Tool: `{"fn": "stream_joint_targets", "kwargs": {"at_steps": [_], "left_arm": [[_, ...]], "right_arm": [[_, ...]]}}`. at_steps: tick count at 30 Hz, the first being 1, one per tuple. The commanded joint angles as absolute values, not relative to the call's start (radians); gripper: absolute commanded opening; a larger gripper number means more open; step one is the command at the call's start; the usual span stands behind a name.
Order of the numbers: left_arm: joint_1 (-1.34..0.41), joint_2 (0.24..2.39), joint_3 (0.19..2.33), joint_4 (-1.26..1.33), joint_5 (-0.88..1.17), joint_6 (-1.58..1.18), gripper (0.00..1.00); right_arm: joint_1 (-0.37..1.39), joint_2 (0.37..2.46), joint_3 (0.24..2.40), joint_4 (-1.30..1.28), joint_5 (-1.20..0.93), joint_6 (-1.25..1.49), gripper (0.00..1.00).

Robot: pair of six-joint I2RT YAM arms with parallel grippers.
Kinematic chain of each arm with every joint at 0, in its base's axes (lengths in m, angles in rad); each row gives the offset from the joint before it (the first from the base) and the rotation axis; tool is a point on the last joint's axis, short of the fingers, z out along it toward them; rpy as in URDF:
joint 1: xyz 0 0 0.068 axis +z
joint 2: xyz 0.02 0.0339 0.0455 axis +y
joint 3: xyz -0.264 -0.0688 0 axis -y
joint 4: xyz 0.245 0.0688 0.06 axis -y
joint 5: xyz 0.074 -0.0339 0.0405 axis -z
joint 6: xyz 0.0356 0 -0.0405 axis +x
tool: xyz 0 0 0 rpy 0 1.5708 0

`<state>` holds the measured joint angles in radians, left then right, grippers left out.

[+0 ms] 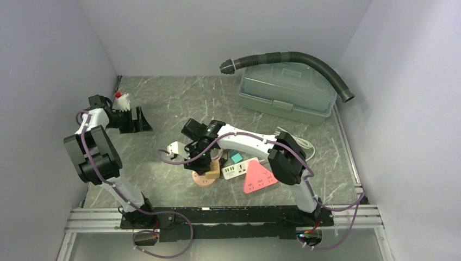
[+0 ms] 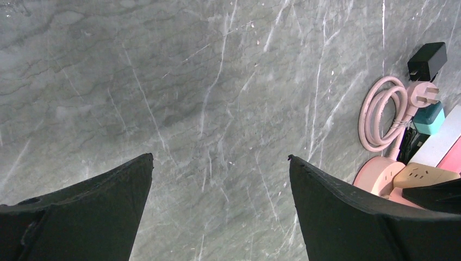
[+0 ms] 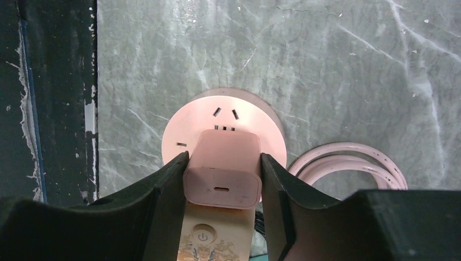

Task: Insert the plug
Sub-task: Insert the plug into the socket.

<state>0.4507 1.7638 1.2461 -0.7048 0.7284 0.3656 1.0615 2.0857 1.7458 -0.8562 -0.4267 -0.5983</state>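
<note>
Right wrist view shows the pink plug (image 3: pixel 222 176) clamped between both fingers (image 3: pixel 163 190) of the right gripper (image 3: pixel 224 163), the jaws half closed against its sides. Just beyond the fingertips sits the round pink socket (image 3: pixel 250 111), with the plug's far end over its face; whether the pins are in cannot be told. A coiled pink cable (image 3: pixel 348 146) lies right of the fingers. The left gripper (image 2: pixel 220 159) hangs spread wide, holding nothing, over the marble table (image 2: pixel 163 81), with the socket off past its right finger.

The left gripper (image 2: pixel 218 158) hangs wide open at far left, while the right gripper (image 3: pixel 224 156), apparently angled downward, clamps the pink plug (image 3: pixel 222 182).
</note>
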Motion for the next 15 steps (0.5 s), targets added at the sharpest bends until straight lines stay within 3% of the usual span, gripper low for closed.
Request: {"fn": "stream_joint_targets", "kwargs": {"at_steps": [1, 15], "left_arm": [[0.463, 1.765, 1.281, -0.711, 0.769, 0.392, 1.00], [0.467, 1.765, 1.281, -0.712, 0.779, 0.388, 1.00]], "right_arm": [[1.067, 2.084, 1.782, -0.860, -0.450, -0.594, 0.02], [1.079, 2.092, 1.768, -0.847, -0.397, -0.584, 0.01]]}}
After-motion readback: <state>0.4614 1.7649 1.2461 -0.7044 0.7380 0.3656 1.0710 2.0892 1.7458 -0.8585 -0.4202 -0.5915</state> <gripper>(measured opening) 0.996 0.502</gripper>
